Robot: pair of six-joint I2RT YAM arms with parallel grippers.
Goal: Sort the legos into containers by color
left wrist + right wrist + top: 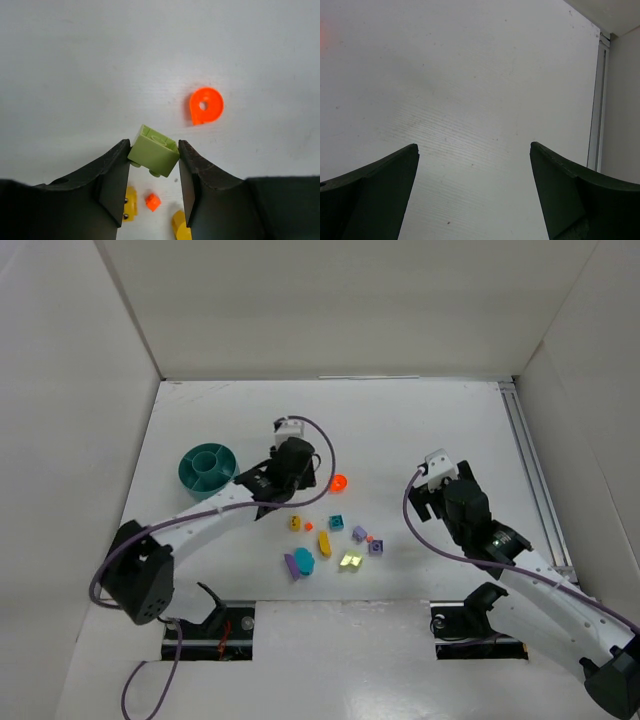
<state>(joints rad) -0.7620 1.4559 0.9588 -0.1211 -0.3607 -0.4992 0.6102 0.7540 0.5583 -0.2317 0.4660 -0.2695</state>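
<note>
Evidently the step in hand is the carry of one piece: the left claw (154, 146) is partly closed, its two dark fingers (114, 172) pinching a lime green lego block (156, 155) by opposite sides. The block sits tilted in the grip, a corner pointing up. It is fully clear of the counter (400, 430).

From above, this claw lies between the teal compartment dish (208, 468) and the scatter of loose legos, closer to the legos than to the dish. The next move, as I judge it, calls for swinging left over the dish, choosing one wedge for lime green, and releasing low enough that the tilted block does not bounce out.

No piece shows in the dish; its central cup and wedges look bare, though the view is small.

Loose on the counter are an orange round piece (206, 105), a yellow block (295, 523), a teal block (336, 522), a second lime green piece (350, 561) and a few purple ones nearby.

The right claw (475, 165) is spread wide and holds nothing, over bare counter well apart from the legos.
</note>
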